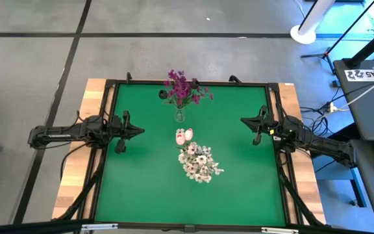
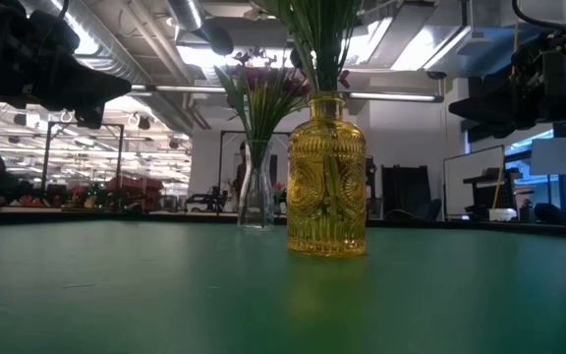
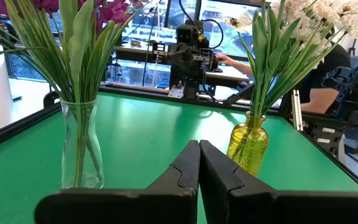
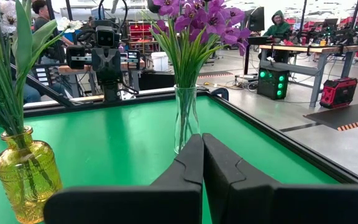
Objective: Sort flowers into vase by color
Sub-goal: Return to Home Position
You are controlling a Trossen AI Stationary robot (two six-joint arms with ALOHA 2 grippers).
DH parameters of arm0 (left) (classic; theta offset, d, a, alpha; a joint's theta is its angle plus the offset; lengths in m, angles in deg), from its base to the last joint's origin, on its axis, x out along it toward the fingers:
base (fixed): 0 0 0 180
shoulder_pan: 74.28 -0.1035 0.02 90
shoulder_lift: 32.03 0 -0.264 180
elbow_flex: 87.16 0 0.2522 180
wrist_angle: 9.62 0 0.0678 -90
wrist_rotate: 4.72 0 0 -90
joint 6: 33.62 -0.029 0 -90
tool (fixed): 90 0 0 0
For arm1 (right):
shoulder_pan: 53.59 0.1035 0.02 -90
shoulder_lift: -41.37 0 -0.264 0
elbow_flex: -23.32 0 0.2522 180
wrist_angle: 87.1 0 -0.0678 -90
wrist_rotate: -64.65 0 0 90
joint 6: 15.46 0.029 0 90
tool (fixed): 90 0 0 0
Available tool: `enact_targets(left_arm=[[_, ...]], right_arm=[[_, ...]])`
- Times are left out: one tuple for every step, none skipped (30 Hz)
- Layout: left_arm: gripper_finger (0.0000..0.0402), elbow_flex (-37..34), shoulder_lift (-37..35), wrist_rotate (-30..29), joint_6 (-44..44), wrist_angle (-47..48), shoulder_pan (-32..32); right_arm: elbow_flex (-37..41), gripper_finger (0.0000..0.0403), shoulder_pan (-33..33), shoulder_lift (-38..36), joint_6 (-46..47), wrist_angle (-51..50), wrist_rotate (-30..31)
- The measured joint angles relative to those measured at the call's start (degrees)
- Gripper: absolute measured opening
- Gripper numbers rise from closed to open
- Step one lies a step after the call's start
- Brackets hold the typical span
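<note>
At the middle of the table white flowers stand in a yellow vase, purple flowers in a clear vase nearer the far edge. Left gripper and right gripper sit at the side edges, closed and empty. Stems likely light, bendy; pinch mid-stem

Vases: two. One transparent vase at 12 o'clock on the table, one yellow vase at centre. Flower kinds: four. One purple bunch, one white spray, two pink buds, two dark buds. Stem counts within the bunches cannot be told. Grippers: two, left gripper at 9 o'clock, right gripper at 3 o'clock.
</note>
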Motion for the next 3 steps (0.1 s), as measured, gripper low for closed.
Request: enact_targets(left_arm=[[0.0, 0.0, 0.0, 0.0, 0.0, -0.01, 0.01], [0.0, 0.0, 0.01, 0.0, 0.0, 0.0, 0.0], [0.0, 0.0, -0.01, 0.01, 0.0, 0.0, 0.0]], right_arm=[[0.0, 0.0001, -0.02, 0.0, 0.0, -0.02, 0.0], [0.0, 0.0001, -0.02, 0.0, 0.02, -0.02, 0.0], [0.0, 0.0001, 0.0, 0.0, 0.01, -0.02, 0.0]])
